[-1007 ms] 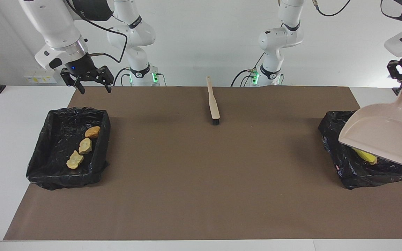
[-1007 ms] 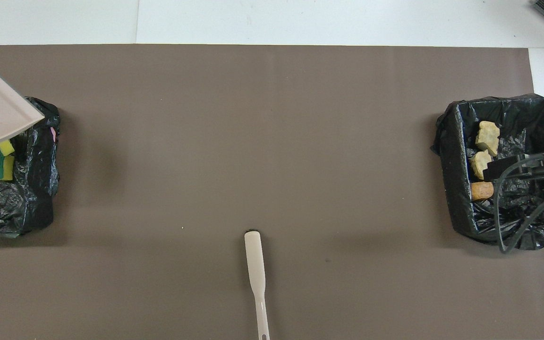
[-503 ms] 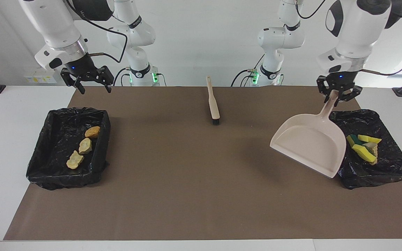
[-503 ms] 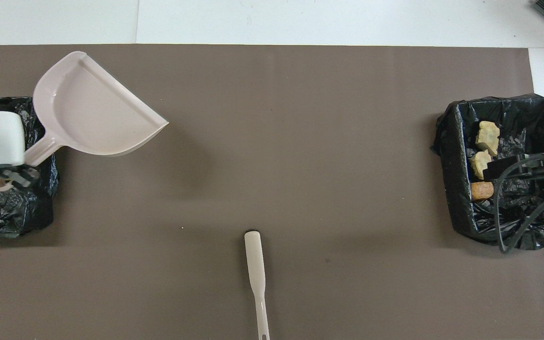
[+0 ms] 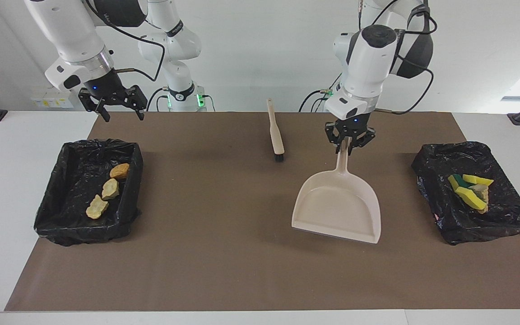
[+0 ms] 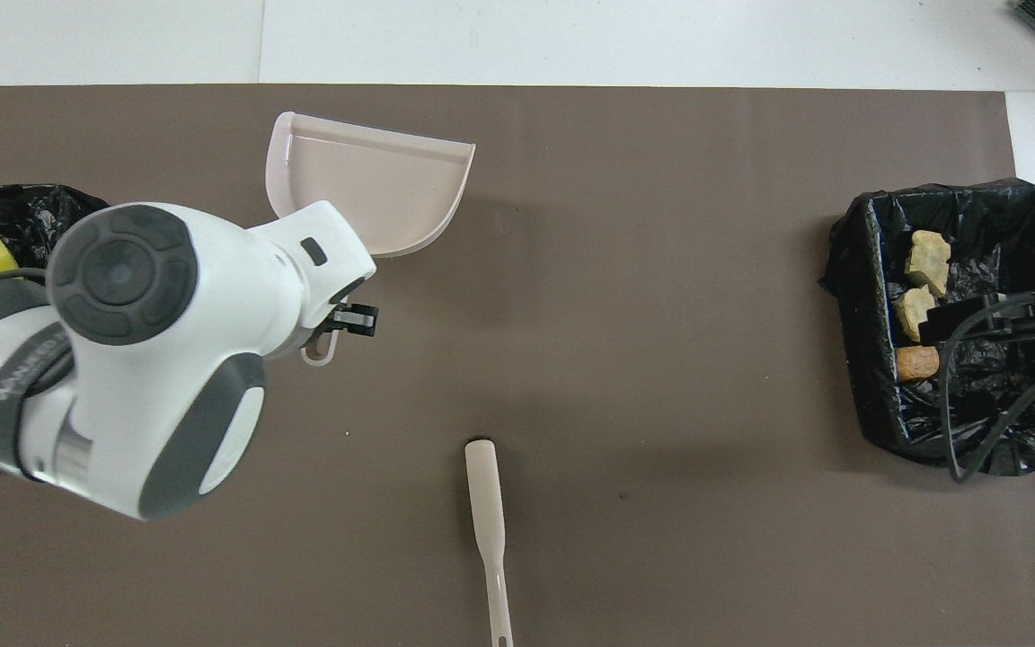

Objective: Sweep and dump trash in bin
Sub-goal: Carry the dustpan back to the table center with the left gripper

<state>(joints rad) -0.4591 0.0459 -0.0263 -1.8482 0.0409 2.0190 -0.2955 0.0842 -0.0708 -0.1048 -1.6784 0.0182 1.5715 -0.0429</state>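
Trash (image 5: 469, 189) sits in both bins. We note left gripper (image 5: 348, 145) clamping the dustpan (image 5: 336, 208) handle over mid-bench; right gripper (image 5: 113, 104), spread wide, waits.

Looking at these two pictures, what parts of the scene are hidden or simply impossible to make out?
- Overhead view: the left arm's white body covers the beige plastic dustpan's handle and the left pincer gripping it.
- Overhead view: the black-lined bin with yellow-and-green sponge scraps is cut off by the picture's edge and partly hidden by that arm.
- Overhead view: the right pincer and its cables cover part of the black-lined bin holding tan bread-like lumps.
- Facing view: whether the dustpan touches the brown mat.
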